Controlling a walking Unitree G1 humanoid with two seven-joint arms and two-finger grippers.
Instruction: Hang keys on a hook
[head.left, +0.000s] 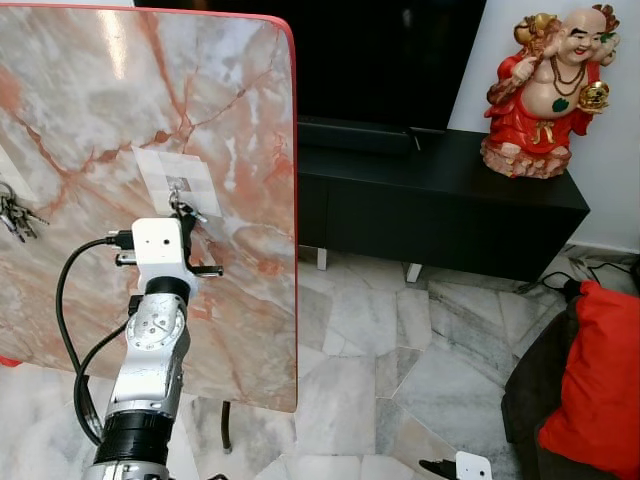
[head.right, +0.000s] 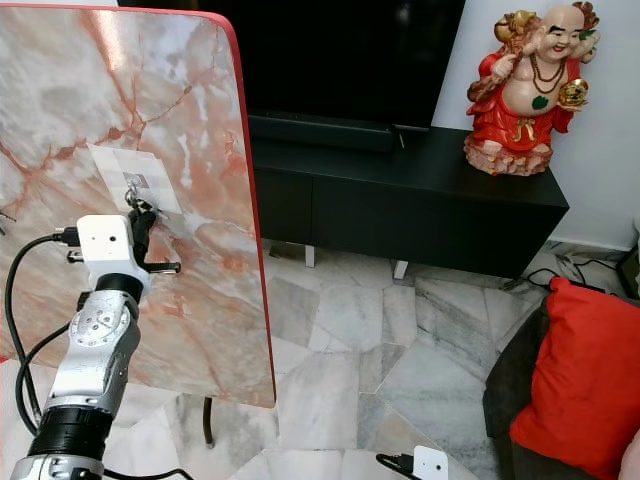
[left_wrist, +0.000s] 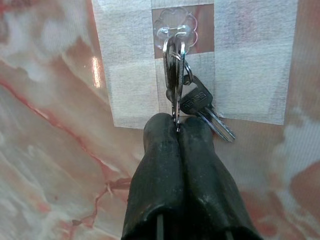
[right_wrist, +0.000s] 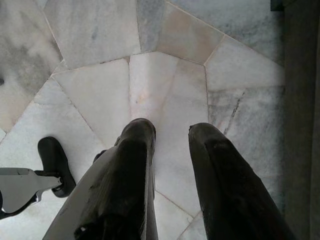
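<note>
- The left gripper (left_wrist: 177, 131) is raised against the upright marble board (head.left: 150, 90), its black fingers (left_wrist: 160, 165) clenched on the lower edge of the keys (left_wrist: 175, 75).
- The keys hang from a clear hook (left_wrist: 175, 27) stuck on a pale taped patch (left_wrist: 250, 60) of the board; one key (left_wrist: 202, 102) dangles to the side.
- A second bunch of keys (head.left: 15, 215) hangs further left on the board.
- The right gripper (right_wrist: 172, 132) hangs low over the marble floor (right_wrist: 90, 40), fingers apart and empty.
- A red statue (head.left: 545, 85) stands on a black cabinet (head.left: 440, 200).
</note>
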